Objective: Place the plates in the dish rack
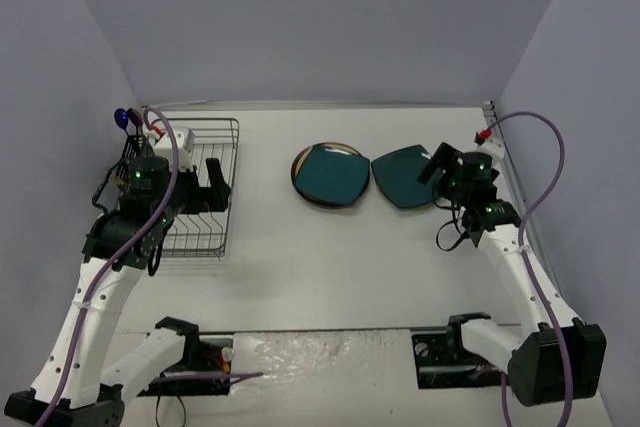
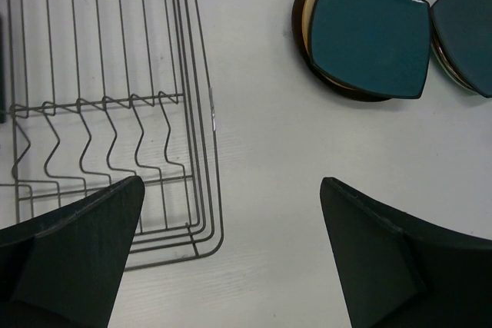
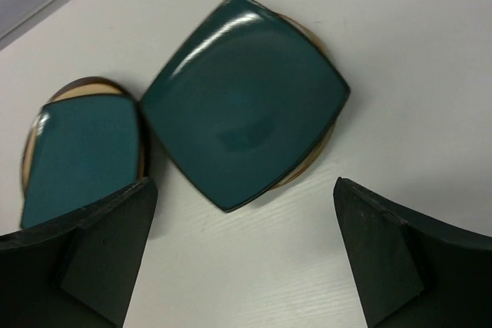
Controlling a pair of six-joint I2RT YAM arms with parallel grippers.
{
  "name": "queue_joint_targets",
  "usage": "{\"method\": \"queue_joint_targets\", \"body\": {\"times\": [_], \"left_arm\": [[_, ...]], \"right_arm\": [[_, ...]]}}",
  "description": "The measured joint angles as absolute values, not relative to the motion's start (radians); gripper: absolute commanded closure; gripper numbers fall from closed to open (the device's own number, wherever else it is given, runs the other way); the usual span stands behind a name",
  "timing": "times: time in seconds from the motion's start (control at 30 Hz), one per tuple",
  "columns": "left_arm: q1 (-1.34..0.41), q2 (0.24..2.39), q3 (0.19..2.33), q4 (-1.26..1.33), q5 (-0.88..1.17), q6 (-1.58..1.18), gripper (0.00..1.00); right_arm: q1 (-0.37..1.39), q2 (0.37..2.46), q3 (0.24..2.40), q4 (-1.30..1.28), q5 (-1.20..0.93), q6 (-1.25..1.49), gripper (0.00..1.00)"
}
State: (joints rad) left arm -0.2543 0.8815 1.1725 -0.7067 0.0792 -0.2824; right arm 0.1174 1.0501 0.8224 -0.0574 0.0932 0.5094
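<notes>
The left teal plate [image 1: 330,174] sits on a brown-rimmed plate [image 2: 302,24], the right teal plate [image 1: 403,176] on a cream plate [image 3: 311,163]. Both stacks lie on the surface [image 1: 330,267], right of the rack [image 1: 205,232]. I see my left jaws spread over the rack's edge and my right jaws spread above the right stack.

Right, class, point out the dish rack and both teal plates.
dish rack [image 2: 100,102], left wrist view, middle tine row.
left teal plate [image 1: 332,173], top view, its centre.
right teal plate [image 3: 242,105], right wrist view, its centre.
</notes>
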Motion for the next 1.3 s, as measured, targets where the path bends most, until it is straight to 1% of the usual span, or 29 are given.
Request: {"method": "queue_joint_targets", "body": {"times": [0.13,0.2,0.33,0.43,0.47,0.53,0.77,0.9,1.0,1.17,1.3], "left_arm": [[-0.254,0.929,1.131,-0.626,0.118,-0.287,0.03],[-0.254,0.918,1.082,-0.591,0.126,-0.285,0.03],[-0.254,0.887,0.988,-0.543,0.129,-0.283,0.03],[-0.254,0.874,0.956,-0.535,0.124,-0.281,0.03],[-0.254,0.869,0.949,-0.533,0.116,-0.281,0.03],[-0.254,0.856,0.939,-0.533,0.104,-0.281,0.03],[-0.253,0.822,0.932,-0.526,0.071,-0.281,0.03],[-0.253,0.822,0.931,-0.525,0.066,-0.281,0.03],[-0.253,0.828,0.931,-0.525,0.061,-0.281,0.03],[-0.252,0.836,0.931,-0.525,0.058,-0.281,0.03],[-0.252,0.842,0.931,-0.526,0.055,-0.281,0.03]], "right_arm": [[0.017,1.171,0.779,0.015,0.073,0.52,0.1],[-0.029,1.242,0.767,0.066,0.033,0.519,0.16],[-0.101,1.353,0.745,0.155,-0.049,0.518,0.2],[-0.138,1.409,0.717,0.222,-0.092,0.517,0.22],[-0.152,1.423,0.705,0.248,-0.106,0.515,0.26],[-0.166,1.448,0.692,0.281,-0.122,0.512,0.32],[-0.196,1.567,0.672,0.448,-0.211,0.492,0.43],[-0.196,1.587,0.654,0.507,-0.237,0.479,0.49],[-0.196,1.598,0.652,0.542,-0.253,0.469,0.56],[-0.196,1.615,0.652,0.579,-0.265,0.466,0.58],[-0.196,1.626,0.652,0.587,-0.268,0.465,0.69]]}}
